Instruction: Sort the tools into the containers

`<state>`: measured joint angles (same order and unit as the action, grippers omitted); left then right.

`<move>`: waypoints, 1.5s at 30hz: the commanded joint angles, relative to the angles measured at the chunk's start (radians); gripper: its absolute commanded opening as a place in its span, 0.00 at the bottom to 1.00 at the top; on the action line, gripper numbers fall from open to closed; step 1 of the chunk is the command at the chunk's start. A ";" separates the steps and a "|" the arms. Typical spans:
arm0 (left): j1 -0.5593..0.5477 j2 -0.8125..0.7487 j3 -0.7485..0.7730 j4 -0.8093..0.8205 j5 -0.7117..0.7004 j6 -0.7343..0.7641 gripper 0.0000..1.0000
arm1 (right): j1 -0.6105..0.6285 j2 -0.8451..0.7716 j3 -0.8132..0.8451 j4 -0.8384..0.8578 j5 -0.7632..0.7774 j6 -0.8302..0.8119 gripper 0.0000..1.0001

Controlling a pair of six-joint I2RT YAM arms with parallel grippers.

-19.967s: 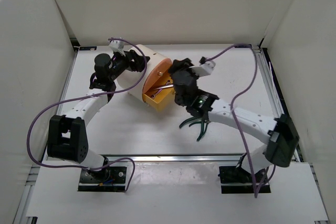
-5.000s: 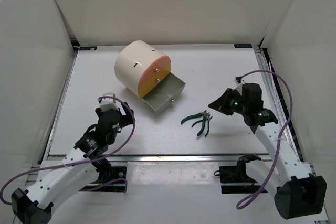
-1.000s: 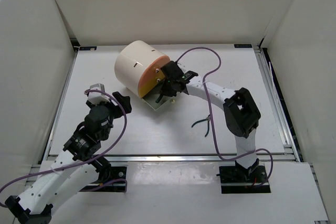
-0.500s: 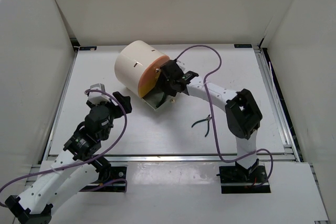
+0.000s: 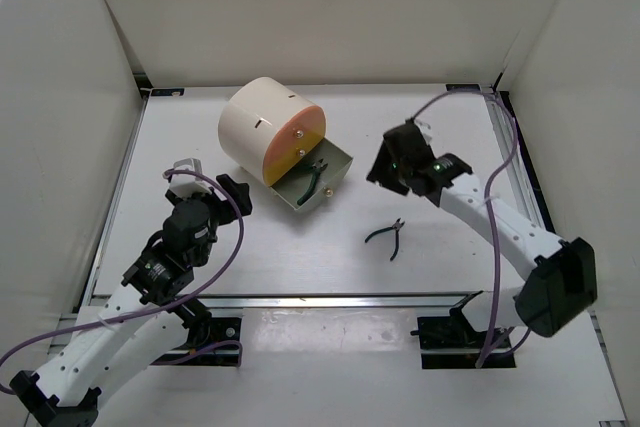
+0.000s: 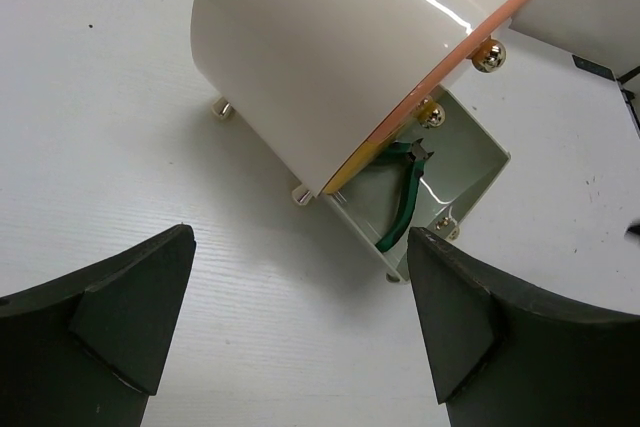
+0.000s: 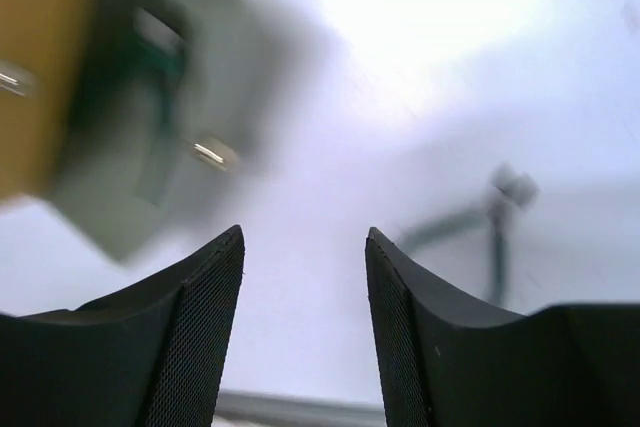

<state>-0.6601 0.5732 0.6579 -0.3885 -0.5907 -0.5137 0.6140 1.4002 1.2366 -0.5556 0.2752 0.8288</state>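
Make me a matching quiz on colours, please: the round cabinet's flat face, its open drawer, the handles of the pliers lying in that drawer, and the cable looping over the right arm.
Things:
1. cabinet face
2. open drawer
3. pliers handles
4. arm cable

Colours:
A. purple
B. dark green
C. peach-orange
D. grey-green

Pairs: 1-C, 2-D, 3-B, 4-A
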 commanded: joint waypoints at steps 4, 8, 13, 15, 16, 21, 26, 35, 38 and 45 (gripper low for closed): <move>0.004 0.004 0.040 0.008 0.012 0.014 0.98 | -0.019 -0.115 -0.330 -0.126 -0.060 -0.016 0.56; 0.005 0.010 0.023 0.008 0.018 0.001 0.98 | -0.028 -0.130 -0.485 -0.070 -0.109 0.012 0.57; 0.005 0.013 0.008 -0.010 0.031 -0.020 0.98 | -0.043 -0.087 -0.557 -0.009 -0.146 0.006 0.58; 0.004 0.010 0.009 -0.016 0.031 -0.028 0.98 | -0.062 -0.069 -0.588 0.019 -0.177 -0.006 0.58; 0.005 0.010 0.008 -0.016 0.031 -0.026 0.98 | -0.065 -0.063 -0.598 0.046 -0.189 -0.010 0.58; 0.005 0.010 0.011 -0.023 0.028 -0.029 0.98 | -0.082 -0.029 -0.624 0.114 -0.214 -0.004 0.57; 0.005 0.010 0.016 -0.035 0.032 -0.035 0.98 | -0.080 0.051 -0.588 0.096 -0.196 -0.007 0.53; 0.004 -0.018 0.011 -0.041 0.023 -0.042 0.98 | -0.083 0.152 -0.539 0.022 -0.189 -0.019 0.25; 0.004 -0.018 0.000 -0.041 0.023 -0.042 0.98 | -0.086 0.171 -0.539 0.016 -0.240 -0.022 0.14; 0.004 -0.033 -0.033 -0.055 0.032 -0.045 0.98 | -0.092 0.171 -0.528 -0.006 -0.251 -0.034 0.00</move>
<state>-0.6601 0.5518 0.6441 -0.4244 -0.5648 -0.5510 0.5083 1.4998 0.7704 -0.5961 0.0589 0.7918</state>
